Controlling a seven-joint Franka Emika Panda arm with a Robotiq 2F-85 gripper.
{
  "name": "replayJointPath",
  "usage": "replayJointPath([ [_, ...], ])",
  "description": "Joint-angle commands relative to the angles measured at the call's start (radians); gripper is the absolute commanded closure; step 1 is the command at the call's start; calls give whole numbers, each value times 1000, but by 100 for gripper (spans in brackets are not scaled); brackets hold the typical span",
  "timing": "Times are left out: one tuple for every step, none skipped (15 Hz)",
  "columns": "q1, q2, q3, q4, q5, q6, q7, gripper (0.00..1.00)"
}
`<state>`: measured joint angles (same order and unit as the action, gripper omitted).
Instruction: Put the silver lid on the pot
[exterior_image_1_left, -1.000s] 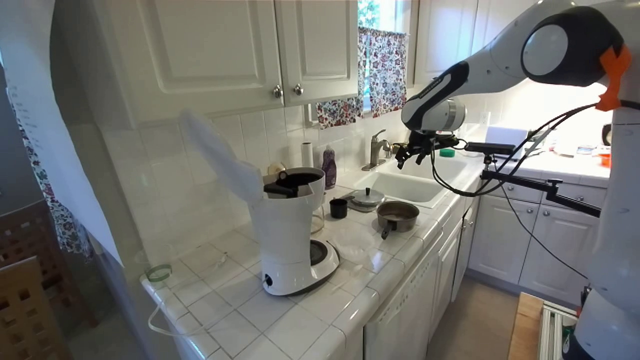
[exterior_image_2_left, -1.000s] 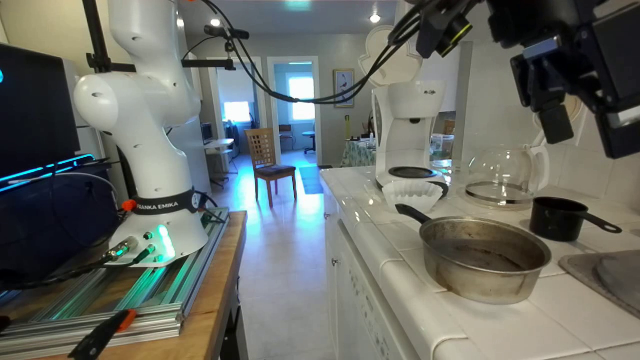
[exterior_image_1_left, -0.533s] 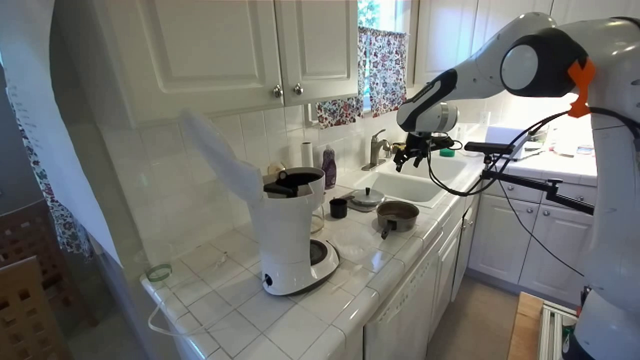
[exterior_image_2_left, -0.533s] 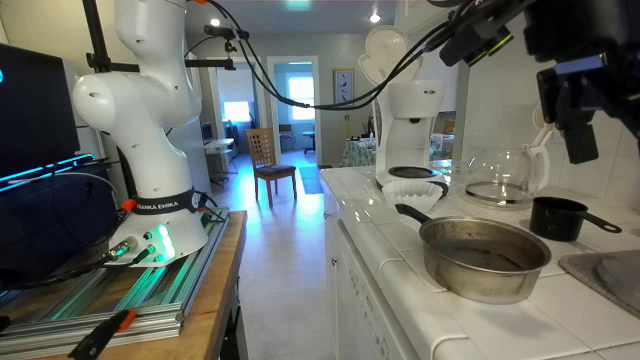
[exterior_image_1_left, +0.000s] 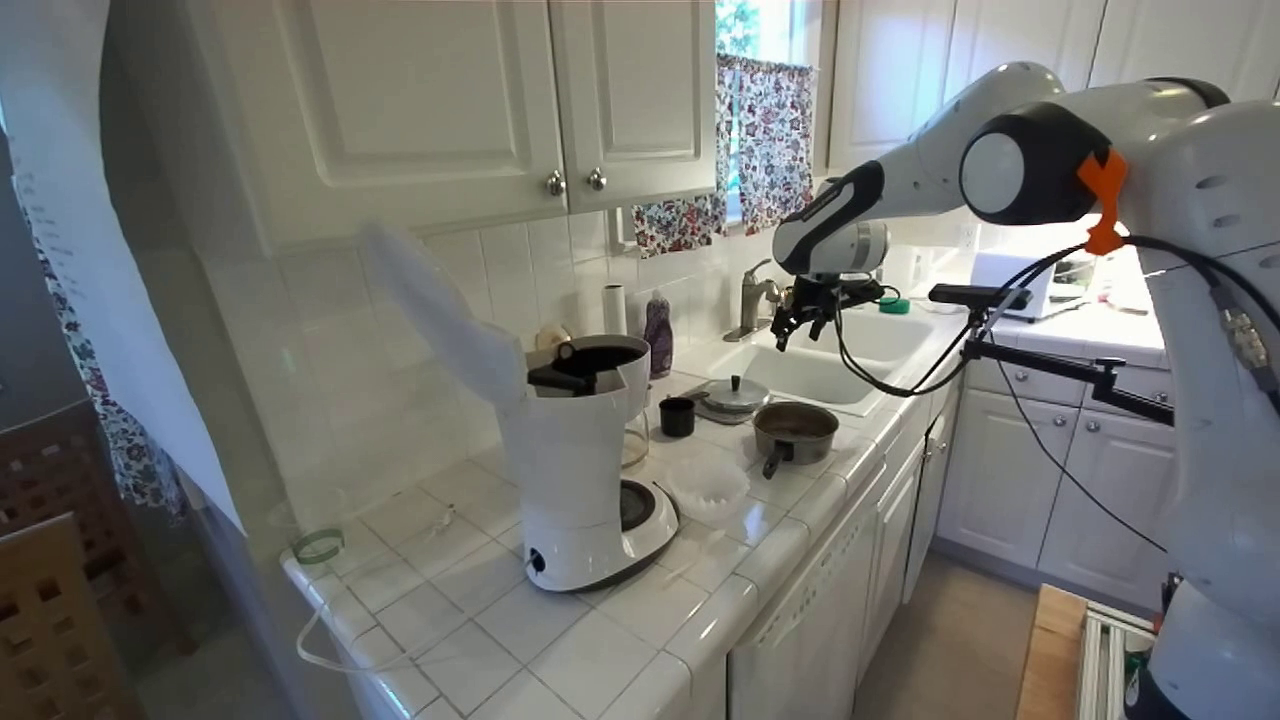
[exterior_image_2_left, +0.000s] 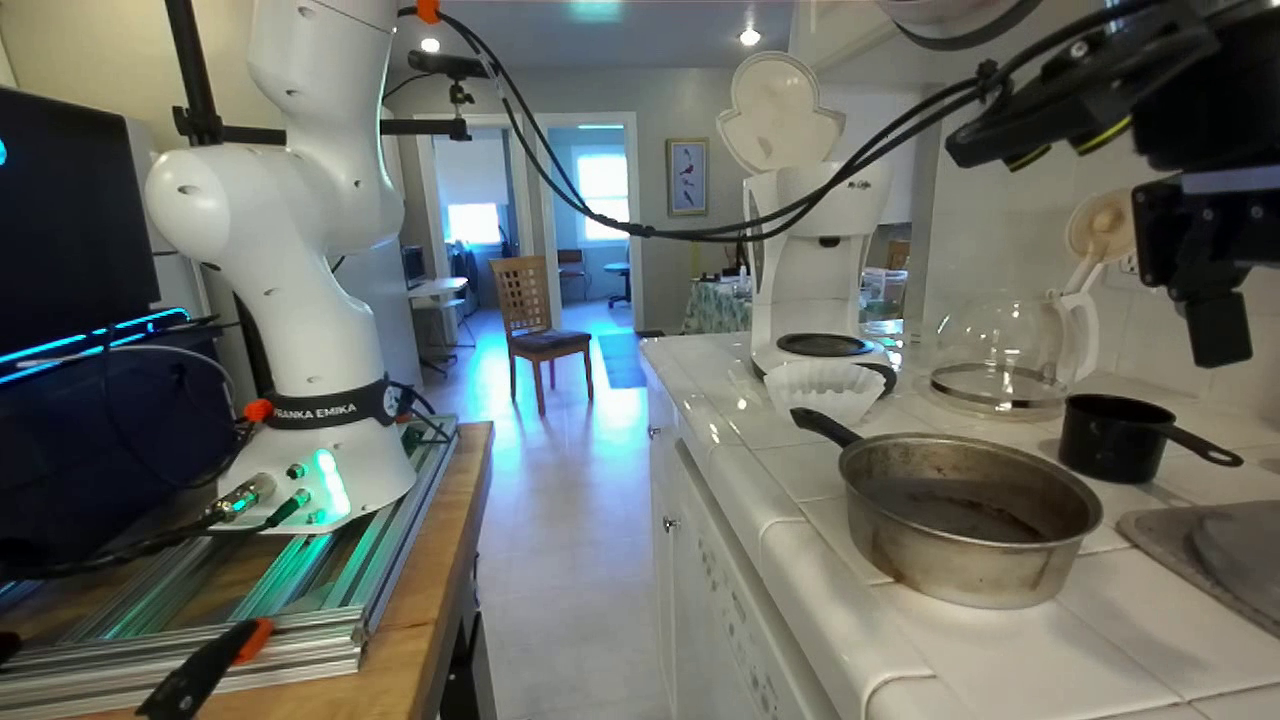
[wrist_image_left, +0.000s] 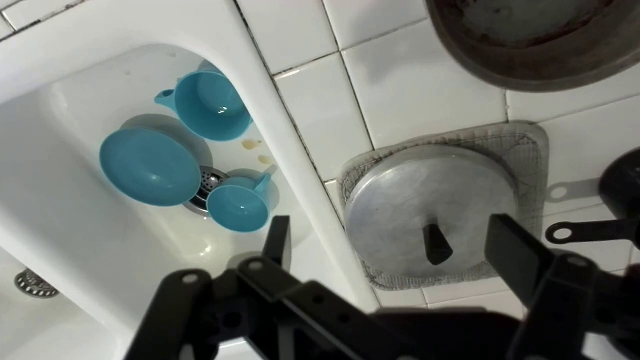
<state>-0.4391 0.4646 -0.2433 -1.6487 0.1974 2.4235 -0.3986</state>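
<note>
The silver lid (wrist_image_left: 395, 195), with a black knob (wrist_image_left: 436, 245), lies flat on a grey quilted pad (wrist_image_left: 531, 155). Beside it on the tiled counter stands the dark-grey pot (exterior_image_1_left: 812, 450), uncovered, its handle toward the coffee maker; its stained inside partly shows in the wrist view. My gripper (wrist_image_left: 389, 225) is open, its fingers (wrist_image_left: 515, 250) wide apart with nothing between them. In an exterior view the gripper (exterior_image_1_left: 799, 336) hangs in the air above the sink's near side, clear of the lid. Another exterior view cuts off the lid (exterior_image_2_left: 1245, 545) and part of the gripper.
The white sink (wrist_image_left: 280, 130) borders the lid and holds blue dishes (wrist_image_left: 150, 165). A black cup (exterior_image_2_left: 1112, 440) stands near the pot. Farther along are a paper filter (exterior_image_2_left: 825, 388), a glass carafe (exterior_image_2_left: 1000, 350) and the white coffee maker (exterior_image_1_left: 570, 480). A faucet (exterior_image_1_left: 750, 300) rises behind the sink.
The arm has come lower, and my gripper has shifted down and toward the lid side of the sink, staying open. Lid and pot have kept their places.
</note>
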Motion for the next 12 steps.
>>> replayJointPath([
  [-24,77,38,102,-35,-33,-9,0],
  [-25,90,46,118,-37,-33,-14,0],
  [-26,101,53,129,-40,-28,-16,0],
  [-24,58,52,65,-31,-4,6,0],
  [-23,65,56,70,-31,-3,7,0],
  [-23,66,57,70,-31,-3,8,0],
  [-24,66,57,70,-31,-3,8,0],
  [-25,66,57,70,-31,-3,8,0],
  [-26,66,57,70,-31,-3,8,0],
  [-27,66,57,70,-31,-3,8,0],
  [-33,89,54,102,-24,-16,23,0],
  [-35,104,50,118,-25,-8,37,0],
])
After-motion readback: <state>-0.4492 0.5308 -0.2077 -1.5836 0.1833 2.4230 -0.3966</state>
